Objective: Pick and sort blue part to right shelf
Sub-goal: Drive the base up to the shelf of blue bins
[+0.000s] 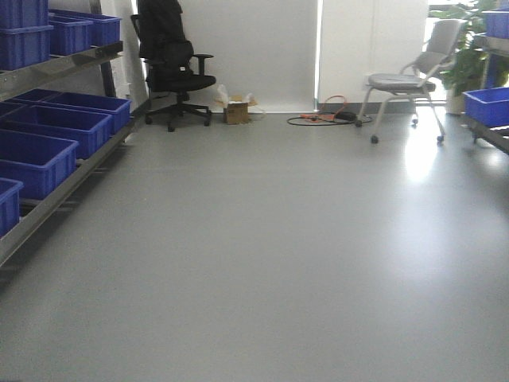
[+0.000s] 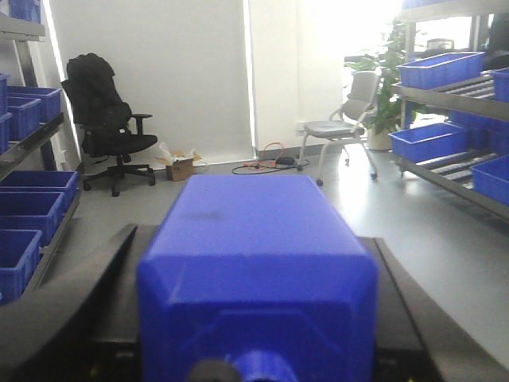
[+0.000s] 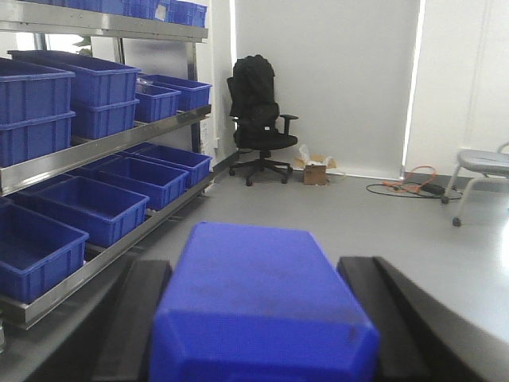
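Two loads are held, so this is the carry step, I judge. Front view: no gripper shows, and the right shelf (image 1: 487,111) sits at the far edge. Left wrist: the left gripper (image 2: 254,318) clasps a blue part (image 2: 254,231), with the shelf ahead to its right. Right wrist: the right gripper (image 3: 262,326) clasps a second blue part (image 3: 258,278), with the left rack (image 3: 95,151) to its left. Next: turn rightward toward a bin (image 2: 425,143).

Smooth grey floor (image 1: 270,263), with a glare patch (image 1: 421,155) at the right. White back wall (image 1: 254,48) with a bright vertical gap between blinds (image 1: 318,48). Black office chair (image 1: 176,76) with dark clothing over its back, small cardboard box (image 1: 236,111) beside it, and orange and black cables (image 1: 330,118) on the floor. Grey wheeled chair (image 1: 406,79), potted plant (image 1: 469,48) behind it. Steel rack (image 1: 64,68) with blue bins (image 1: 48,127) on the left side.
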Available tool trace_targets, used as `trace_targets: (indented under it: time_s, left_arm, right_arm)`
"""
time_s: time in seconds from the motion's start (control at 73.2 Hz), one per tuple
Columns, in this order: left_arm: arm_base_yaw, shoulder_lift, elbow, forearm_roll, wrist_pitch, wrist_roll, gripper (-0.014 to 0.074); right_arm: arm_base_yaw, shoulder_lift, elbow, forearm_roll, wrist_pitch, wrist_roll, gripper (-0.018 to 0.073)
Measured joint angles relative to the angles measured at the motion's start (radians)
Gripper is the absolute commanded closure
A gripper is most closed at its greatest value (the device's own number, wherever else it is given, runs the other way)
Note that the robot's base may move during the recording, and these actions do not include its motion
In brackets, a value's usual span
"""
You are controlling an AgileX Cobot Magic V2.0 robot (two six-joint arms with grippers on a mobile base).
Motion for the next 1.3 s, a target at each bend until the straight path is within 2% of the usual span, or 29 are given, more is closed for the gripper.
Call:
trace_targets:
  time_s: [1.298]
  left_arm:
    - [0.000,0.000,0.002,0.000,0.000,0.000,0.0283]
  right_arm:
    - [0.000,0.000,0.000,-0.001,0.000,0.000,0.0331]
